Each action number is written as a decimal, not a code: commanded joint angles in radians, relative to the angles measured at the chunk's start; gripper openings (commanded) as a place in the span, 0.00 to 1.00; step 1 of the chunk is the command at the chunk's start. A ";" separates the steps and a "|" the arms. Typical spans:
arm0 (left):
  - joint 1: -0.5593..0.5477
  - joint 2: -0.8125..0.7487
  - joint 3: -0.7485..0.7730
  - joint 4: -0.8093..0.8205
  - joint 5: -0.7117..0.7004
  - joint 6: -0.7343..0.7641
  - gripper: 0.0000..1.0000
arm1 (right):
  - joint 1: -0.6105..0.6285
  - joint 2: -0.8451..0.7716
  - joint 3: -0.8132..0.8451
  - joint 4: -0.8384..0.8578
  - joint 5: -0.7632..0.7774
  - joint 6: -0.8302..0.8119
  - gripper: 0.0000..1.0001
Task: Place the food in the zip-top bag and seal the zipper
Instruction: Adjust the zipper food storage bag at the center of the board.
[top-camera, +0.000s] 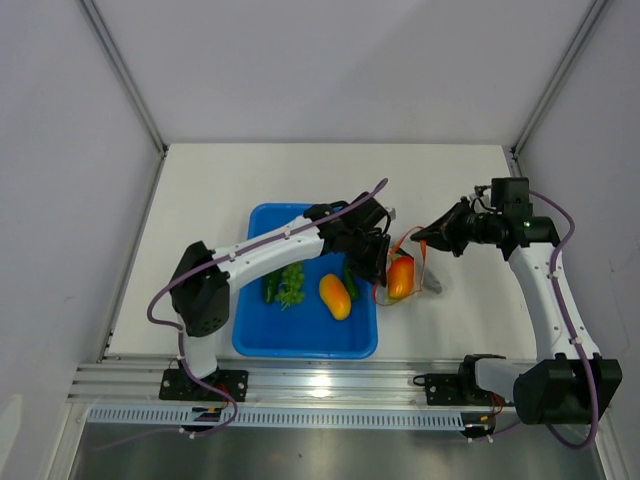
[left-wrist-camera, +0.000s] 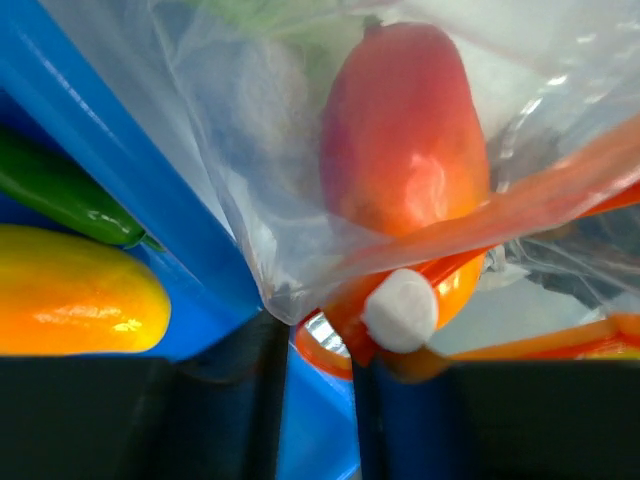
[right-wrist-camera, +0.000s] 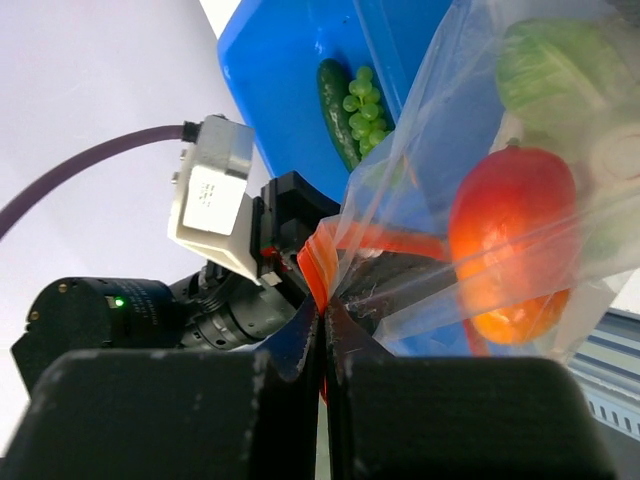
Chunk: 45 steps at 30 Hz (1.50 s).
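The zip-top bag (top-camera: 405, 268) hangs just right of the blue tray, with a red-orange fruit (top-camera: 400, 277) (left-wrist-camera: 400, 130) (right-wrist-camera: 510, 240) and a pale green piece (right-wrist-camera: 550, 60) inside. My right gripper (top-camera: 422, 243) (right-wrist-camera: 322, 305) is shut on the end of the orange-red zipper (right-wrist-camera: 340, 250). My left gripper (top-camera: 383, 262) (left-wrist-camera: 320, 350) is at the other end. Its jaws stand a little apart, and the zipper (left-wrist-camera: 560, 190) and a white knob (left-wrist-camera: 400, 308) sit at their tips. An orange-yellow fruit (top-camera: 335, 296) (left-wrist-camera: 75, 290), a dark green cucumber (left-wrist-camera: 60, 195) (right-wrist-camera: 335, 100) and a green bunch (top-camera: 291, 283) (right-wrist-camera: 362, 105) lie in the tray.
The blue tray (top-camera: 300, 340) (left-wrist-camera: 120, 170) (right-wrist-camera: 280, 70) sits mid-table under the left arm. A grey piece (top-camera: 432, 283) shows at the bag's right edge. White walls close in the table on three sides, and a metal rail (top-camera: 330, 380) runs along the near edge.
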 joint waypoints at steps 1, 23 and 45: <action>-0.011 0.001 0.032 -0.019 -0.042 0.034 0.24 | -0.006 0.000 0.070 0.034 -0.042 0.020 0.00; 0.004 0.061 0.407 -0.140 0.272 -0.047 0.01 | -0.032 -0.069 0.209 -0.362 0.529 -0.430 0.00; -0.004 0.123 0.342 -0.159 0.174 -0.040 0.82 | -0.029 -0.029 0.174 -0.269 0.358 -0.358 0.00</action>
